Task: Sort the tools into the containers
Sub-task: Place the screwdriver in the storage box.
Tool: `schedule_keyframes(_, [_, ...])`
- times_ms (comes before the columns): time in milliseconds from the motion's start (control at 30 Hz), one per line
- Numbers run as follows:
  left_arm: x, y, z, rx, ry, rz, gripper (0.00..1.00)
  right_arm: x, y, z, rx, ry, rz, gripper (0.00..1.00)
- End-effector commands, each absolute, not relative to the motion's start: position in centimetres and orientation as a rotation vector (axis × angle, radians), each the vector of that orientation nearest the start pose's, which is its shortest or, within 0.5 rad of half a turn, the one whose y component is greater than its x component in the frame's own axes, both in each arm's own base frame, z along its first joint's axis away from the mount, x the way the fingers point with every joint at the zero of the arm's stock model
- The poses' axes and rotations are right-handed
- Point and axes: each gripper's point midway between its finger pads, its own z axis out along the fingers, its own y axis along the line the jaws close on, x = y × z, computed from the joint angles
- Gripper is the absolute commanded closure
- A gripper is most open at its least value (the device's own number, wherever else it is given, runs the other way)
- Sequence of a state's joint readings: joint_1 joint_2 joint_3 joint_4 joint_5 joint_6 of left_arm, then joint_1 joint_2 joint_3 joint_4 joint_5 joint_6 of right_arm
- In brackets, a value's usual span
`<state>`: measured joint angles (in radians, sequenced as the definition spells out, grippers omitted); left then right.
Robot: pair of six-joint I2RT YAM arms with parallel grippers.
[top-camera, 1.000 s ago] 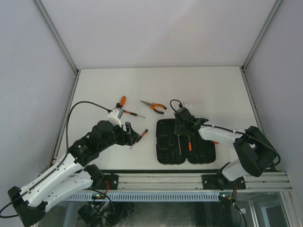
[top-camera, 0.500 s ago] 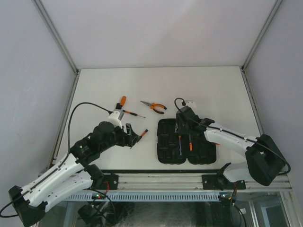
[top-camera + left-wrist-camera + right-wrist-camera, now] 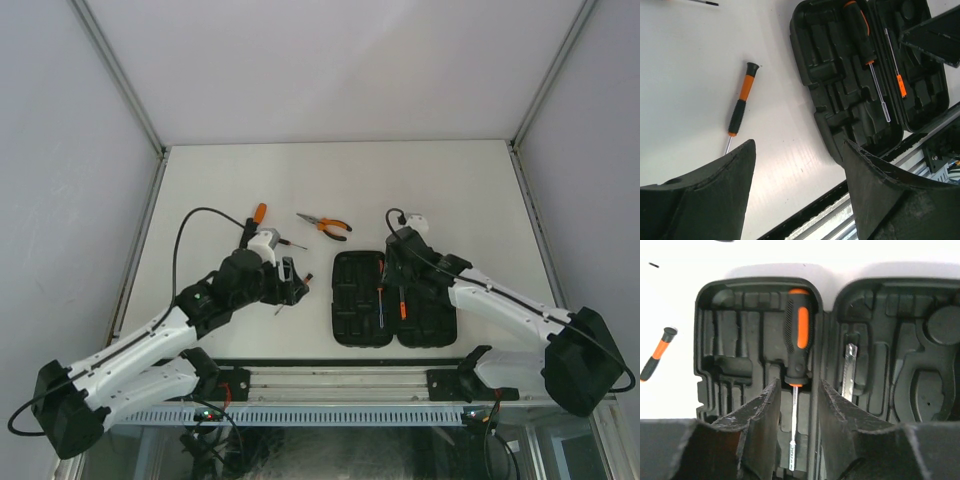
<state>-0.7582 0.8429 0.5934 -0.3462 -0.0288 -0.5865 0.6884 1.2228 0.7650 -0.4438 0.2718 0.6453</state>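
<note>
The black tool case (image 3: 350,315) lies open near the table's front edge. A thick orange-and-black screwdriver (image 3: 799,340) rests in a slot of its left half, and a thin screwdriver (image 3: 895,67) lies in the right half. My right gripper (image 3: 799,382) hovers open over the thick screwdriver's shaft, holding nothing. A small orange-and-black screwdriver (image 3: 742,105) lies on the table left of the case. My left gripper (image 3: 797,145) stands open and empty above the table, over that screwdriver.
Needle-nose pliers (image 3: 328,226) lie behind the case. An orange-handled tool (image 3: 258,213) and a thin screwdriver (image 3: 287,243) lie at the back left, partly hidden by my left arm. The aluminium rail (image 3: 400,385) runs along the front edge.
My left gripper has moved right, toward the small screwdriver and the case. My right gripper has risen a little, its arm swinging out to the right.
</note>
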Motion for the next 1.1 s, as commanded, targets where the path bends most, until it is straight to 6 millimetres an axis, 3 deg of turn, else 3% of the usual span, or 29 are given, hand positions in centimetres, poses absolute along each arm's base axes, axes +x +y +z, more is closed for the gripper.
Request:
schedule_keyframes(0, [20.7,-22.8,14.9,0.166,2.191,-0.809,0.27,23.7,16.5,8.4,0.147,2.455,0.291,0.68])
schedule_keyframes(167, [22.2,-22.6,14.1,0.082,2.174,-0.760,0.28,22.9,17.1,7.1,0.112,2.503,0.372,0.71])
schedule_keyframes(400, [23.7,-22.9,14.8,0.009,2.072,-0.790,0.24,23.1,16.8,6.0,0.112,2.550,0.376,0.72])
schedule_keyframes(600, [24.8,-21.8,15.5,-0.095,2.015,-0.755,0.22,23.2,18.0,5.2,0.063,2.587,0.462,0.72])
schedule_keyframes(767, [24.8,-21.8,16.2,-0.066,1.989,-0.774,0.21,23.5,19.5,6.4,-0.002,2.542,0.572,0.72])
schedule_keyframes(933, [25.4,-21.0,15.4,-0.051,2.031,-0.684,0.19,23.9,18.0,7.8,0.053,2.487,0.511,0.71])
schedule_keyframes(1067, [25.4,-20.8,15.7,-0.080,1.995,-0.701,0.01,24.2,16.8,9.7,0.095,2.416,0.474,0.68])
